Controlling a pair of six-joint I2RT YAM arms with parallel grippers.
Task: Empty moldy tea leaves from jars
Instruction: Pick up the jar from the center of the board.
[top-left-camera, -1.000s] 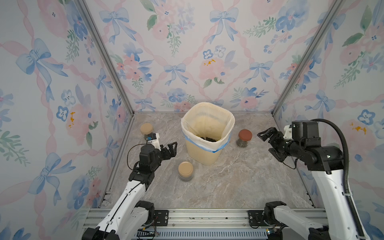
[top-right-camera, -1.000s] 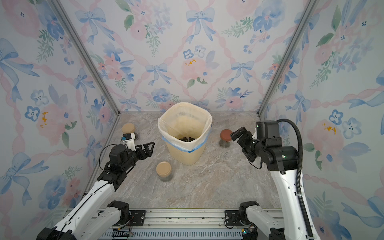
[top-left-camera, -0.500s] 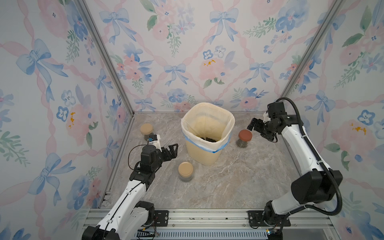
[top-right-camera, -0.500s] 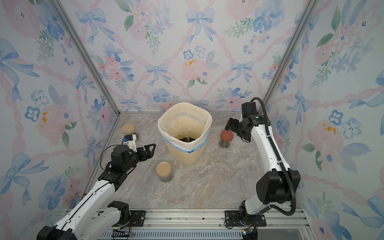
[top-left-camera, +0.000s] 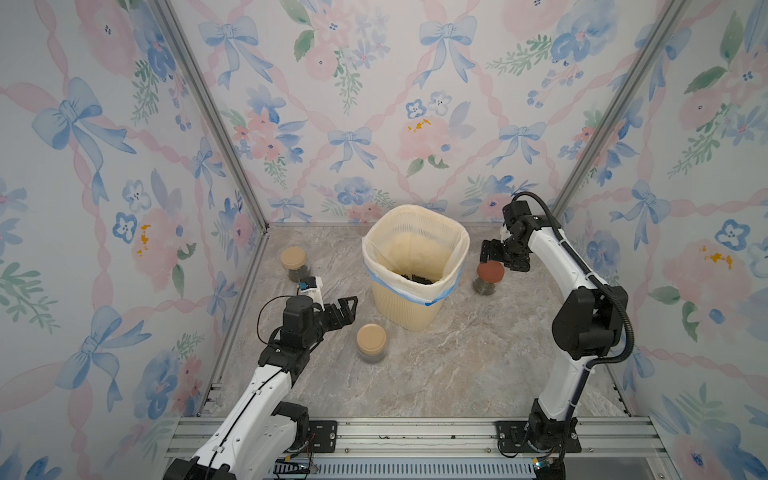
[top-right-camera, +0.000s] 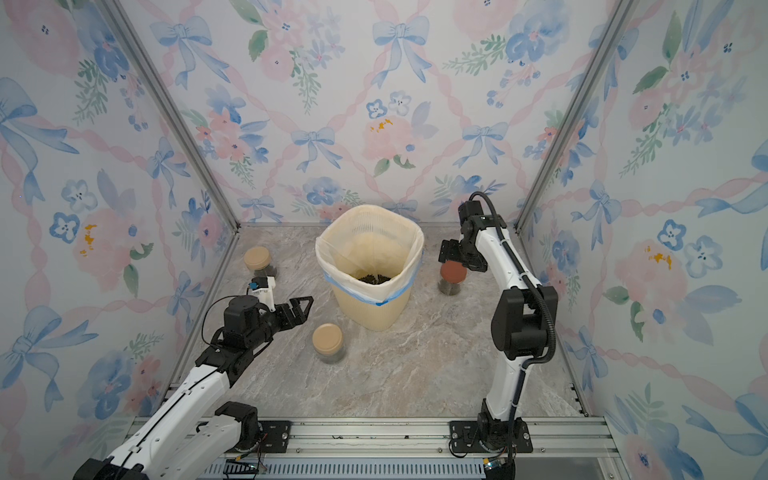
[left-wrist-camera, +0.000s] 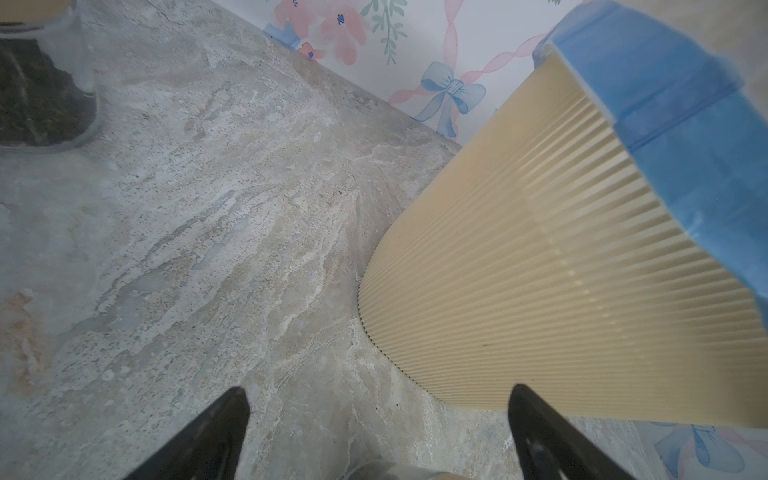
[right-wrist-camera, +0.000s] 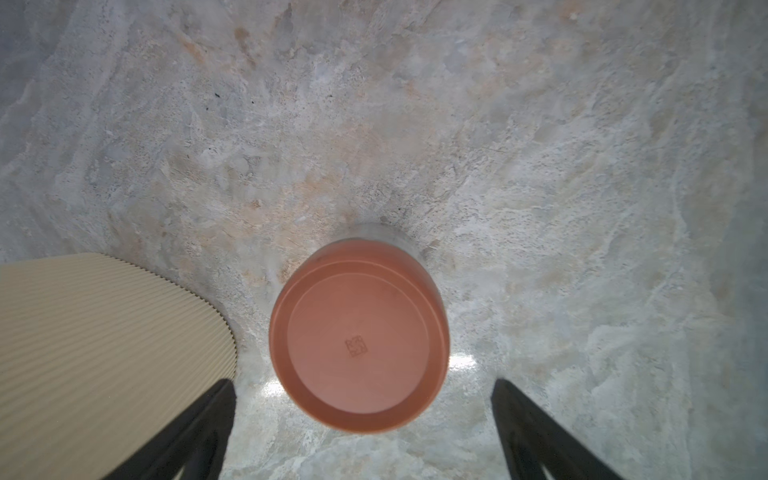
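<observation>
Right wrist view: the right gripper (right-wrist-camera: 362, 384), jaws spread wide, hangs over the red-lidded jar (right-wrist-camera: 359, 345) beside the bin (right-wrist-camera: 104, 332), evidently aligned to grasp it from above. In a top view the left gripper (top-left-camera: 347, 311), likewise open, idles near the tan-lidded jar (top-left-camera: 371, 338).

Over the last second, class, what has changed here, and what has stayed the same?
The right gripper reached forward and inward, and now hangs open above the reddish-brown-lidded jar, gripping nothing. The left gripper, both tan-lidded jars and the lined bin stayed put.
</observation>
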